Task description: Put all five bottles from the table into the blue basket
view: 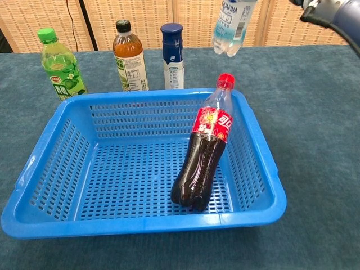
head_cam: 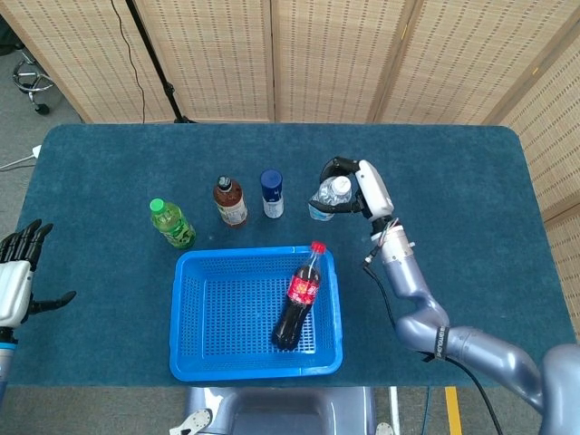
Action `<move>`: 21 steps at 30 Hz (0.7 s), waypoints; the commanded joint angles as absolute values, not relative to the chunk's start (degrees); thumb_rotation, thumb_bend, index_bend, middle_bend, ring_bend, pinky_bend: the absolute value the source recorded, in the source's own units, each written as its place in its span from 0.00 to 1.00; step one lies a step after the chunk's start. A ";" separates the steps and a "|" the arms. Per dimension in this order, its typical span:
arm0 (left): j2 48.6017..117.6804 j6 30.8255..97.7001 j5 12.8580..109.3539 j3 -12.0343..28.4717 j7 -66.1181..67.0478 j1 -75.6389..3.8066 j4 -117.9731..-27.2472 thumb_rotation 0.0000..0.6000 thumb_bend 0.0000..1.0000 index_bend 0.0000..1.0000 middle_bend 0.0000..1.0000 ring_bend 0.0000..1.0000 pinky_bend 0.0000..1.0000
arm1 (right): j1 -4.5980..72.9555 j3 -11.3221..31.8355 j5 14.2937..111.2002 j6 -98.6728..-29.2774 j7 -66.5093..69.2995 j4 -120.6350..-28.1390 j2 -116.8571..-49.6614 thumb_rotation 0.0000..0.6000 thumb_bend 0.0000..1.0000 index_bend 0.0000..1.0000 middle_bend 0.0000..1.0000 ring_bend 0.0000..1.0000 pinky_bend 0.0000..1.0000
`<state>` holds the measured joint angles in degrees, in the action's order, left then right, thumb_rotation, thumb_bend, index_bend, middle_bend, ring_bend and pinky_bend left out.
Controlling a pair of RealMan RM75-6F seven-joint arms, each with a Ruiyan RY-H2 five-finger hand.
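My right hand (head_cam: 360,186) grips a clear water bottle (head_cam: 328,198) by its top and holds it in the air behind the basket's far right corner; the chest view shows only the bottle's lower body (view: 232,27) hanging above the table. The blue basket (head_cam: 199,358) holds a cola bottle (head_cam: 298,299) leaning against its back wall, red cap up. Behind the basket stand a green bottle (head_cam: 170,223), a brown tea bottle (head_cam: 230,201) and a dark blue bottle (head_cam: 272,193). My left hand (head_cam: 16,275) waits open at the table's left edge.
Wicker folding screens (head_cam: 326,54) stand behind the table. A black stand pole (head_cam: 154,59) and cable lean at the back left. A wheeled stool (head_cam: 32,77) is on the floor at far left.
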<state>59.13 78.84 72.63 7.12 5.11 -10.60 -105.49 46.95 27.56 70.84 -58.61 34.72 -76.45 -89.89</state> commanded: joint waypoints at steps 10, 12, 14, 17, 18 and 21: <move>59.82 79.17 73.09 6.75 6.78 -10.59 -105.75 1.00 0.00 0.00 0.00 0.00 0.00 | 42.91 15.37 93.41 -57.35 45.56 -97.88 -72.79 1.00 0.28 0.66 0.68 0.71 0.72; 59.85 79.11 73.01 6.78 6.82 -10.63 -105.72 1.00 0.00 0.00 0.00 0.00 0.00 | 43.32 13.59 96.03 -57.74 47.22 -97.94 -72.60 1.00 0.28 0.67 0.68 0.71 0.72; 59.90 78.98 72.91 6.79 6.92 -10.69 -105.68 1.00 0.00 0.00 0.00 0.00 0.00 | 43.70 11.71 98.62 -58.31 48.07 -97.27 -72.76 1.00 0.28 0.67 0.68 0.71 0.72; 59.95 78.65 72.71 6.80 7.04 -10.84 -105.64 1.00 0.00 0.00 0.00 0.00 0.00 | 44.59 7.73 103.91 -59.28 49.71 -95.88 -72.94 1.00 0.28 0.67 0.68 0.71 0.72; 59.98 78.61 72.66 6.80 7.11 -10.87 -105.64 1.00 0.00 0.00 0.00 0.00 0.00 | 44.94 6.52 105.44 -59.82 50.60 -95.35 -72.86 1.00 0.28 0.67 0.68 0.71 0.72; 60.02 78.56 72.60 6.80 7.21 -10.90 -105.68 1.00 0.00 0.00 0.00 0.00 0.00 | 45.73 3.68 108.47 -60.94 52.33 -94.46 -72.40 1.00 0.28 0.67 0.68 0.71 0.72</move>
<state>60.02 78.57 72.61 6.80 7.21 -10.90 -105.68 44.83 5.95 106.14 -59.77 50.58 -95.45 -72.81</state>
